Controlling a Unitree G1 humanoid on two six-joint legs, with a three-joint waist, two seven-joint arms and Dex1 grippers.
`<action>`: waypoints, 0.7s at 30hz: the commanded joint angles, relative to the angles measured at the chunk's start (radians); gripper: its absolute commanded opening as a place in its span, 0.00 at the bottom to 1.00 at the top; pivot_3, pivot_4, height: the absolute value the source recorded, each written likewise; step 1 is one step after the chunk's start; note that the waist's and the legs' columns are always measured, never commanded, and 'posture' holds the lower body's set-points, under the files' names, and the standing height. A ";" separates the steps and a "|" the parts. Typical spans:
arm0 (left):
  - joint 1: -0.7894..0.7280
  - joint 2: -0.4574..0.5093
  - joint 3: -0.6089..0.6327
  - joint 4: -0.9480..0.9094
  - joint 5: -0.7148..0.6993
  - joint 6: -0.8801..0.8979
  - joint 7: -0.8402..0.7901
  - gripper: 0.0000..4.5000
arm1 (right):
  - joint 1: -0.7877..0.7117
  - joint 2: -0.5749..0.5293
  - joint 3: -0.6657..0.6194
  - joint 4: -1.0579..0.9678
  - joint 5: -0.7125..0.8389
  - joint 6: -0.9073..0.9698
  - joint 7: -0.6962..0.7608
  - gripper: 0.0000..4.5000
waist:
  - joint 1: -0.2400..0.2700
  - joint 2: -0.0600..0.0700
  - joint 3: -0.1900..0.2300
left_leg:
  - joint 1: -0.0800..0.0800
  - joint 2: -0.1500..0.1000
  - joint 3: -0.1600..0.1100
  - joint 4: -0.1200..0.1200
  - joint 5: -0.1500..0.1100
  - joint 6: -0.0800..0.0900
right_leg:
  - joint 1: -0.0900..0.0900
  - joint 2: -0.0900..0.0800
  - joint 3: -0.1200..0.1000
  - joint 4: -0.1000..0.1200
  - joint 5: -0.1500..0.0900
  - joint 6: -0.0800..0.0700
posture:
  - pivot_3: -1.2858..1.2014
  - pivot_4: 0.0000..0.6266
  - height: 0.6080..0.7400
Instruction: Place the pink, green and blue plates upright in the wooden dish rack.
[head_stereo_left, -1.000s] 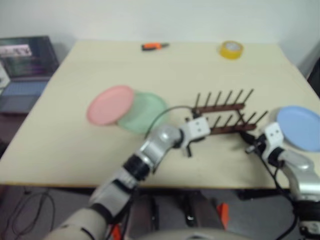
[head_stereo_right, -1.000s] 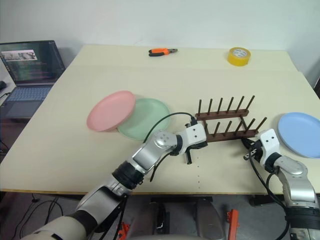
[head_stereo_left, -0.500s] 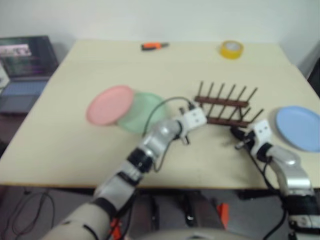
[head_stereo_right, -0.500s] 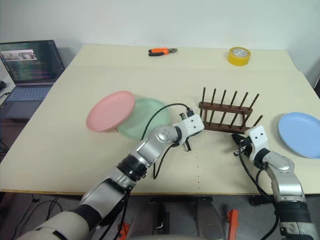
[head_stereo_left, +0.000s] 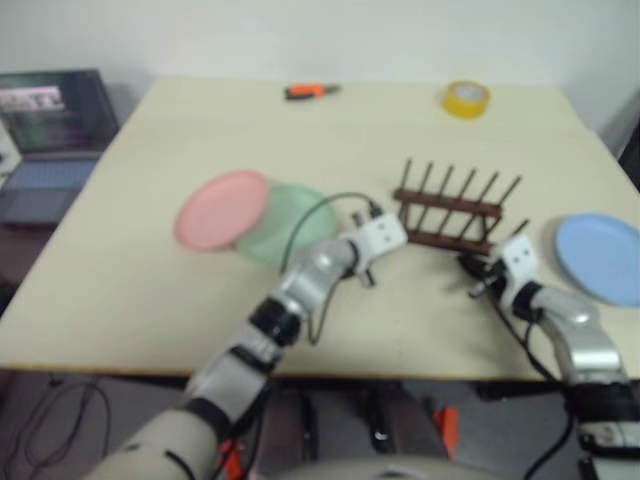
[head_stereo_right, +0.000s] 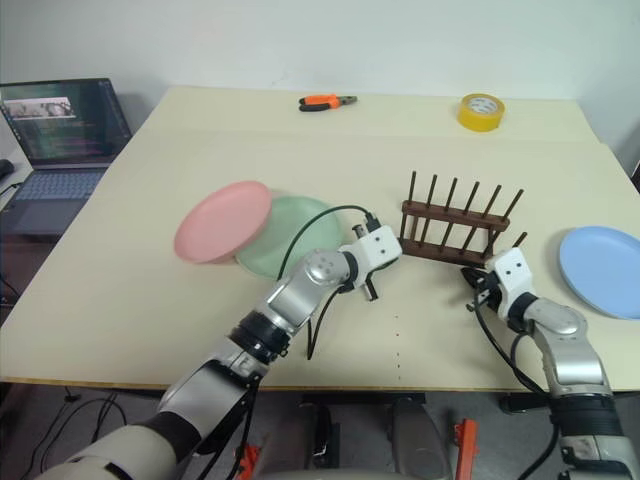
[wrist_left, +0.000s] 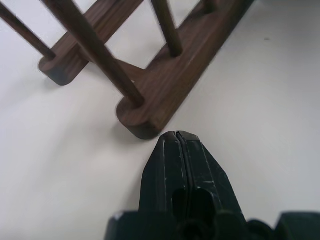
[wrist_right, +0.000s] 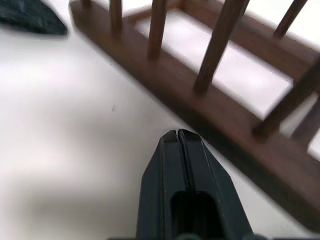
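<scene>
Both claws are pressed shut and empty: the left claw (wrist_left: 177, 137) at the near end of the wooden dish rack (head_stereo_right: 460, 223), the right claw (wrist_right: 178, 134) beside its near rail. The rack has swung round from a second ago, probably nudged square for loading. The dark, thin-pegged rack holds nothing. The pink plate (head_stereo_right: 222, 221) overlaps the green plate (head_stereo_right: 290, 236) on the desk (head_stereo_right: 120, 280); the blue plate (head_stereo_right: 603, 257) lies far right.

Rack (head_stereo_right: 460, 234) between both tools; plates flat.

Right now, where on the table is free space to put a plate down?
Free: the wide strip between the orange pliers, yellow tape roll and dish rack; also the near edge below the pink plate. Crowded: around the rack, where both shut grippers sit.
</scene>
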 joint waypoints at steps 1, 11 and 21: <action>0.012 0.000 -0.002 -0.083 -0.020 0.007 -0.057 0.01 | 0.032 -0.043 -0.032 -0.038 0.012 0.028 0.020 0.00 | 0.000 0.000 0.000 | 0.000 0.000 0.000 0.000 0.000 0.000 | 0.000 0.000 0.000 0.000 0.000 0.000 | 0.52 0.24 1.00; 0.013 0.000 0.013 -0.123 -0.037 0.021 -0.105 0.01 | -0.019 -0.017 -0.044 0.050 -0.059 -0.019 -0.114 0.00 | 0.000 0.000 0.000 | 0.000 0.000 0.000 0.001 0.000 0.000 | 0.000 0.000 0.000 0.000 0.000 0.000 | 0.52 0.24 1.00; 0.015 -0.004 0.015 -0.121 -0.033 0.024 -0.101 0.01 | -0.061 -0.005 -0.045 0.104 -0.075 -0.055 -0.149 0.00 | -0.001 0.000 0.000 | 0.000 0.000 0.000 0.001 0.000 0.000 | 0.000 0.000 0.000 0.000 0.000 0.000 | 0.52 0.24 1.00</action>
